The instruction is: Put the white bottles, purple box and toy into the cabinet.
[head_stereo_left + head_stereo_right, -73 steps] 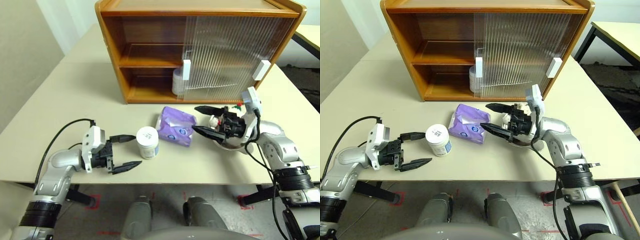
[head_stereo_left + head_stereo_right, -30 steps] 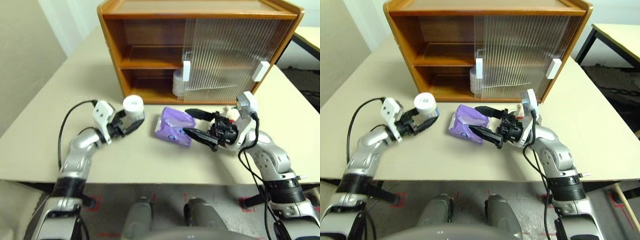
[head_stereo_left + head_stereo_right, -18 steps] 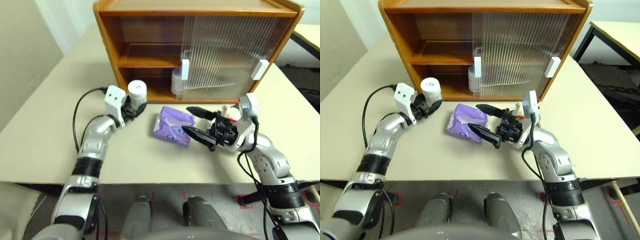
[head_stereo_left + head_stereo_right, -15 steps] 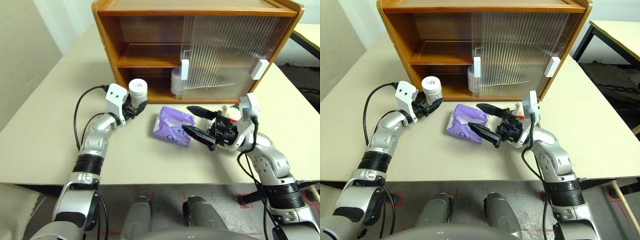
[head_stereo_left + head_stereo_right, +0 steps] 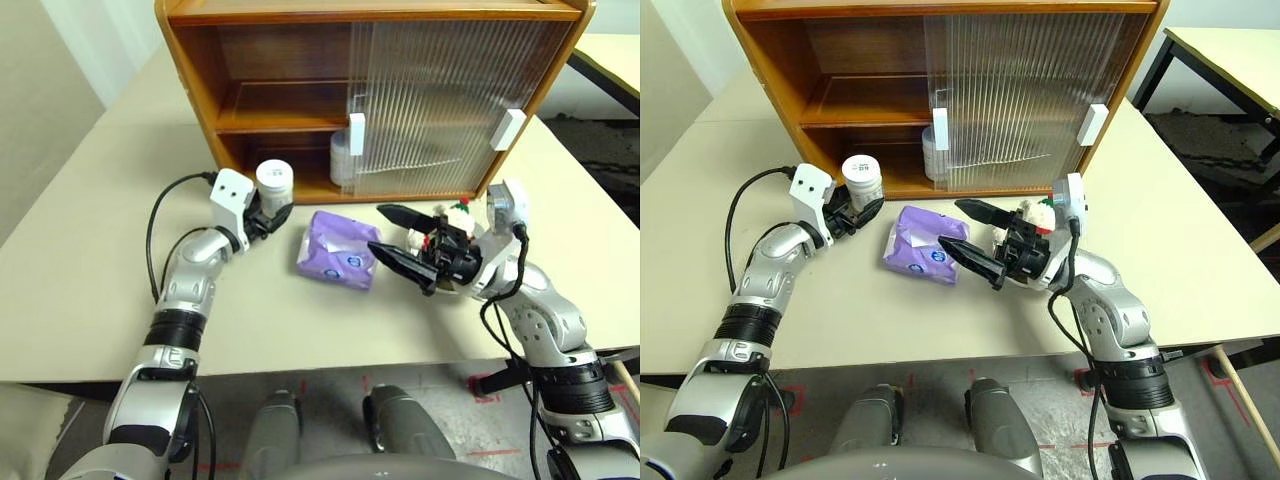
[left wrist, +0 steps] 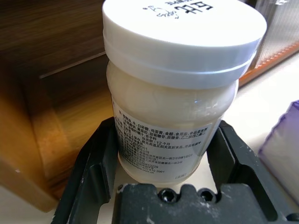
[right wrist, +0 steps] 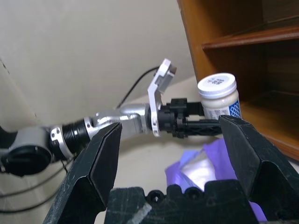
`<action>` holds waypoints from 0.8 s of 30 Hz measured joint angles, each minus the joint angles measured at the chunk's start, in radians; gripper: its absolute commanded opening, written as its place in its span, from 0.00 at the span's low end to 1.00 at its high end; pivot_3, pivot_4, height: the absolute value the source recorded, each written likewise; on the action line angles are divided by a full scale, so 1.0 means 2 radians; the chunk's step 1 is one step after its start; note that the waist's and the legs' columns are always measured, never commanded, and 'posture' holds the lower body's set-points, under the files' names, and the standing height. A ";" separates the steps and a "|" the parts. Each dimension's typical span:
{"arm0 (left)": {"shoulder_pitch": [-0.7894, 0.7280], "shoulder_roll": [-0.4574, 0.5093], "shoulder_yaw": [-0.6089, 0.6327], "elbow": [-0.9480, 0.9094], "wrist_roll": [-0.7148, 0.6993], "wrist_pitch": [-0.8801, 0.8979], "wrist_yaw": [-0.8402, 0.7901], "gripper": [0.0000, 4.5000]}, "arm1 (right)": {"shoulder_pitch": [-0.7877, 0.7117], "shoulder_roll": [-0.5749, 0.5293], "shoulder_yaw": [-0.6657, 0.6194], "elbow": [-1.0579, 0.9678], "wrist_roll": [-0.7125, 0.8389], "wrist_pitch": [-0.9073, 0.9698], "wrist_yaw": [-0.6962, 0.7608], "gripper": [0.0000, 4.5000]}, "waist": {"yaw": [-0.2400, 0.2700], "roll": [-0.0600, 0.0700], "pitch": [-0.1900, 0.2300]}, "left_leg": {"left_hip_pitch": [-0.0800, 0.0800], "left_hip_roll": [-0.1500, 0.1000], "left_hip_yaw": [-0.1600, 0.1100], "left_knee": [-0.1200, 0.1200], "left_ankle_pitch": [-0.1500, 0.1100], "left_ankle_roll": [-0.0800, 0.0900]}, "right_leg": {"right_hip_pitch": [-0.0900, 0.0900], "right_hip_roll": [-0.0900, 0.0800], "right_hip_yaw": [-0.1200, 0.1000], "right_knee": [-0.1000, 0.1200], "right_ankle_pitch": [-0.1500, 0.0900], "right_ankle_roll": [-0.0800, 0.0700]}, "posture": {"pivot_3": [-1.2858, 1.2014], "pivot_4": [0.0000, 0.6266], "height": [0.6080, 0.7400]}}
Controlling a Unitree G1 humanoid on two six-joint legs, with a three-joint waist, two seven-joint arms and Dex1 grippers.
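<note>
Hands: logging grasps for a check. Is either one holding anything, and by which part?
The left hand grips a white bottle by its lower body, lid clear above. The right hand is open and holds nothing.

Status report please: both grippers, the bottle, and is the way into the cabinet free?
Left gripper shut on bottle, at cabinet open side. Right gripper open, empty, by purple box. Nothing blocking lower shelf.

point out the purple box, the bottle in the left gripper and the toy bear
purple box (image 5: 336, 250), left eye view, middle of its top face
white bottle (image 5: 274, 180), left eye view, its lid
toy bear (image 5: 1041, 214), right eye view, its white head beside the right gripper
</note>
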 measured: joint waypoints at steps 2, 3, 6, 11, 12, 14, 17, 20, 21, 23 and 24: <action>-0.001 -0.001 0.000 0.001 0.000 0.002 0.008 0.68 | 0.000 0.006 0.006 0.000 0.000 0.000 -0.003 1.00 | 0.001 0.000 0.000 | 0.000 0.000 0.000 0.000 0.000 0.000 | 0.000 0.000 0.000 0.000 0.000 0.000 | 0.53 0.12 1.00; -0.003 -0.002 0.000 0.002 0.001 0.003 0.009 0.68 | 0.000 0.007 0.008 0.000 0.000 0.001 -0.004 1.00 | 0.001 0.000 0.000 | 0.000 0.000 0.000 0.000 0.000 0.000 | 0.000 0.000 0.000 0.000 0.000 0.000 | 0.53 0.13 1.00; -0.024 -0.010 0.000 0.018 0.001 0.012 0.017 0.68 | -0.004 0.011 0.009 0.000 0.000 0.006 -0.009 1.00 | 0.002 -0.001 0.004 | 0.000 0.000 0.000 0.000 0.000 0.000 | 0.000 -0.001 -0.001 0.000 0.001 0.001 | 0.53 0.14 1.00; -0.068 -0.018 -0.002 0.066 0.009 0.017 0.033 0.68 | -0.005 0.010 0.008 0.000 0.005 0.014 -0.014 1.00 | 0.000 -0.001 0.005 | 0.000 -0.001 0.000 0.000 0.000 0.000 | 0.000 -0.001 -0.001 0.000 0.001 0.001 | 0.52 0.12 1.00; -0.075 -0.019 -0.003 0.075 0.011 0.016 0.036 0.68 | -0.005 0.009 0.008 0.000 0.005 0.014 -0.014 1.00 | 0.000 -0.001 0.005 | 0.000 -0.001 0.000 0.000 0.000 0.000 | 0.000 -0.001 -0.001 -0.001 0.001 0.001 | 0.52 0.12 1.00; -0.084 -0.020 -0.002 0.088 0.014 0.014 0.044 0.68 | -0.008 0.005 0.005 0.000 0.006 0.015 -0.014 1.00 | -0.001 0.000 0.005 | 0.000 0.000 0.000 0.000 0.000 0.000 | 0.000 0.000 0.000 -0.001 0.001 0.001 | 0.53 0.13 1.00; -0.103 -0.025 -0.003 0.111 0.020 0.011 0.049 0.68 | -0.017 -0.001 -0.010 0.000 0.009 0.017 -0.016 1.00 | 0.000 -0.001 0.006 | 0.000 -0.001 0.000 0.000 0.000 0.000 | 0.000 0.000 0.000 -0.001 0.001 0.001 | 0.53 0.15 1.00; -0.125 -0.024 -0.006 0.140 0.031 0.003 0.050 0.68 | -0.020 -0.004 -0.017 0.000 0.019 0.024 -0.017 1.00 | 0.001 -0.002 0.007 | -0.001 -0.001 0.000 0.000 0.000 0.000 | 0.000 0.000 0.000 -0.002 0.001 0.001 | 0.53 0.15 1.00; -0.131 -0.024 -0.006 0.148 0.033 -0.001 0.050 0.68 | -0.021 -0.007 -0.017 0.001 0.020 0.026 -0.016 1.00 | 0.001 -0.002 0.008 | -0.001 -0.001 0.000 0.000 0.000 0.000 | 0.000 0.000 0.000 -0.002 0.001 0.001 | 0.53 0.15 1.00; -0.143 -0.025 -0.005 0.166 0.037 -0.009 0.051 0.68 | -0.025 -0.011 -0.018 0.008 0.020 0.026 -0.014 1.00 | 0.001 -0.002 0.010 | -0.001 -0.001 0.000 0.000 0.000 0.000 | 0.000 -0.001 0.000 -0.003 0.001 0.001 | 0.53 0.15 1.00; -0.149 -0.028 -0.004 0.176 0.037 -0.012 0.052 0.68 | -0.029 -0.011 -0.021 0.014 0.020 0.026 -0.015 1.00 | 0.001 -0.002 0.011 | -0.001 -0.001 0.000 0.000 0.000 0.000 | 0.000 -0.001 0.000 -0.003 0.001 0.001 | 0.53 0.15 1.00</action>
